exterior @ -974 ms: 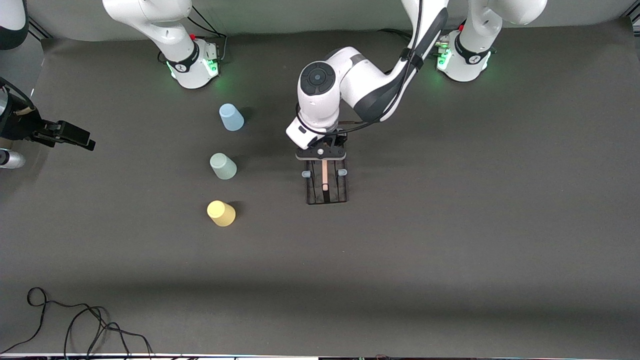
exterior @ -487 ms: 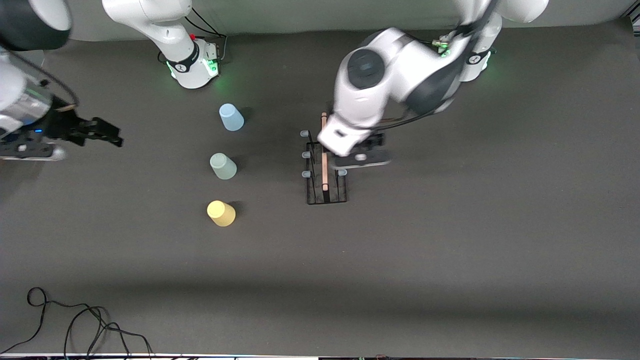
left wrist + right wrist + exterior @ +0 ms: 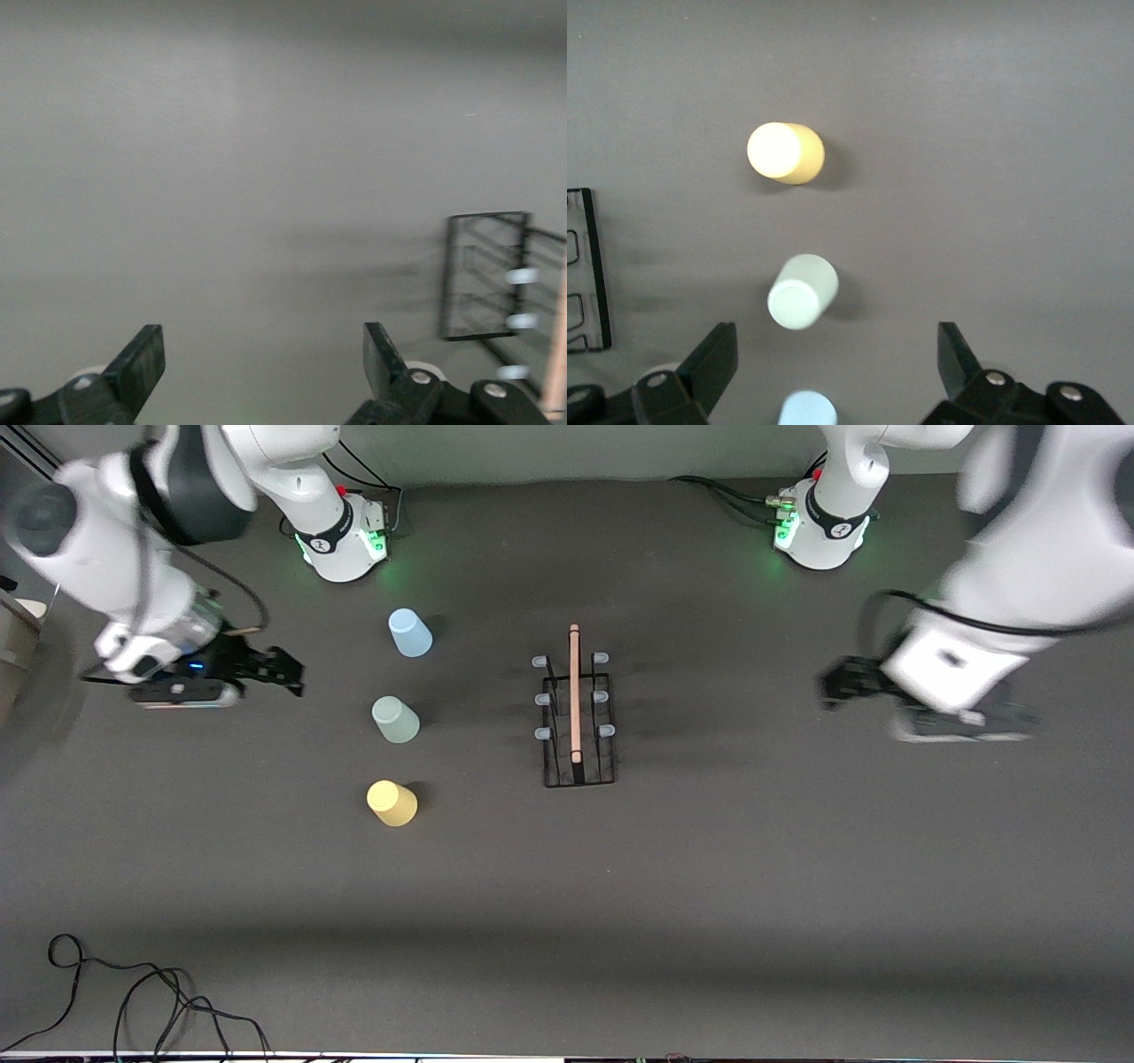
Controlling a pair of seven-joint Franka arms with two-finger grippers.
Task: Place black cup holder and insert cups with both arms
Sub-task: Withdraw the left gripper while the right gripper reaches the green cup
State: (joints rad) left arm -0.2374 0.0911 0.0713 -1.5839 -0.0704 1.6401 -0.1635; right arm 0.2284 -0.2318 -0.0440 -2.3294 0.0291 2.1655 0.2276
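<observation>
Standing mid-worktop with its rod pointing at the camera, the holder (image 3: 576,722) awaits the cups (image 3: 395,719), nearest the right end effector (image 3: 288,673), empty and spread wide, while the left end effector (image 3: 842,684), probably equally wide, hovers well apart.

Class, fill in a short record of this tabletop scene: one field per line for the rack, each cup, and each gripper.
rack: black cup holder stands on the table, no cups on it
blue cup: upside down, farthest from the front camera
green cup: upside down, middle of the row
yellow cup: upside down, nearest
left gripper: open, empty, over bare table
right gripper: open, empty, beside the cup row
</observation>
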